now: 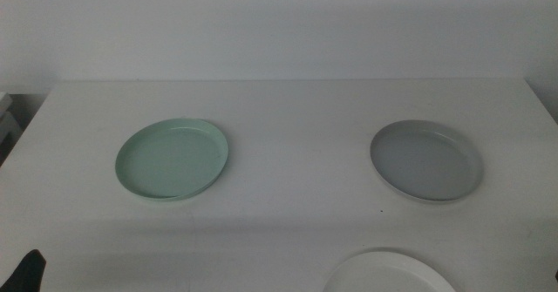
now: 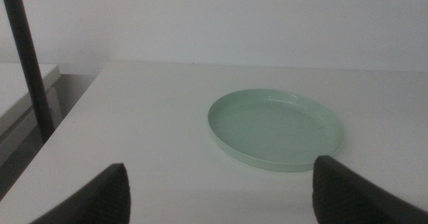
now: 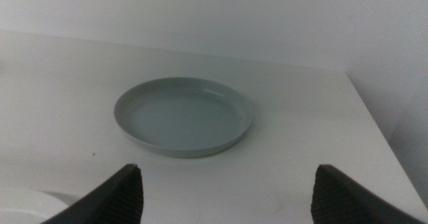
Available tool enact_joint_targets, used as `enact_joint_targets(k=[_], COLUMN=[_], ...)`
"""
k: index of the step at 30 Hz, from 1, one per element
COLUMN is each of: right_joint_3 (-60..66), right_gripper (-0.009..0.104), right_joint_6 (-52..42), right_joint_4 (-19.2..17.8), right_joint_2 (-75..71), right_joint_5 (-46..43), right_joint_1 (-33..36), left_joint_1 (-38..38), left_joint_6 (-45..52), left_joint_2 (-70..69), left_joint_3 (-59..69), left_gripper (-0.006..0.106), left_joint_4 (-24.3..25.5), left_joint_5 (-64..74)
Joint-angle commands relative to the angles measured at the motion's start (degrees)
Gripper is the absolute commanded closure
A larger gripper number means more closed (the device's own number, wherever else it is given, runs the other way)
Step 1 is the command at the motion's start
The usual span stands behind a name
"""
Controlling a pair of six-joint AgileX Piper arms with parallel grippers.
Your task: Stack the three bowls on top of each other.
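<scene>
Left gripper (image 2: 221, 190) is parked at the near-left table (image 1: 288, 109) edge, jaws spread wide, nothing held. Mint green bowl (image 1: 172, 159) is set on the left half; grey bowl (image 1: 426, 160) on the right, well apart. White bowl (image 1: 388, 273) is cut off at the near edge. Right gripper (image 3: 227, 194) is spread wide too, empty, facing the grey bowl.
</scene>
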Motion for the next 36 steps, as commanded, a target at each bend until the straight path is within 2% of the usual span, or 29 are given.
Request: enact_joint_targets(k=[1,7,14,21,25,28,32,36], right_joint_3=[-2.81,-12.61,-23.93,-35.28,-41.84,-45.94,-48.80,-48.69], right_gripper=[0.029,0.029,0.029,0.029,0.029,0.029,0.029,0.029], right_joint_6=[-0.16,-0.16,-0.16,-1.12,3.81,6.23,7.97,7.94], right_joint_4=[-0.57,-0.81,0.29,3.75,10.68,13.65,15.39,15.41], right_joint_2=[-0.97,4.39,14.58,25.75,32.69,37.81,43.03,48.07], right_joint_5=[-2.61,8.48,12.77,26.27,40.25,46.96,49.28,49.39], right_joint_1=[-0.07,-0.07,-0.07,-0.07,-0.07,-0.07,-0.07,-0.07], left_joint_1=[-0.20,-0.20,-0.20,-0.20,-0.20,-0.20,-0.20,-0.20], left_joint_6=[-0.73,-0.73,-0.73,-0.73,-0.73,-0.73,-0.73,-0.73], left_joint_2=[-0.78,-0.78,-0.78,-0.78,-0.78,-0.78,-0.78,-0.78], left_joint_3=[0.34,0.34,0.34,0.34,0.34,0.34,0.34,0.34], left_gripper=[0.010,0.010,0.010,0.010,0.010,0.010,0.010,0.010], left_joint_4=[-0.67,-0.67,-0.67,-0.67,-0.67,-0.67,-0.67,-0.67], left_joint_5=[-4.43,-4.43,-4.43,-4.43,-4.43,-4.43,-4.43,-4.43])
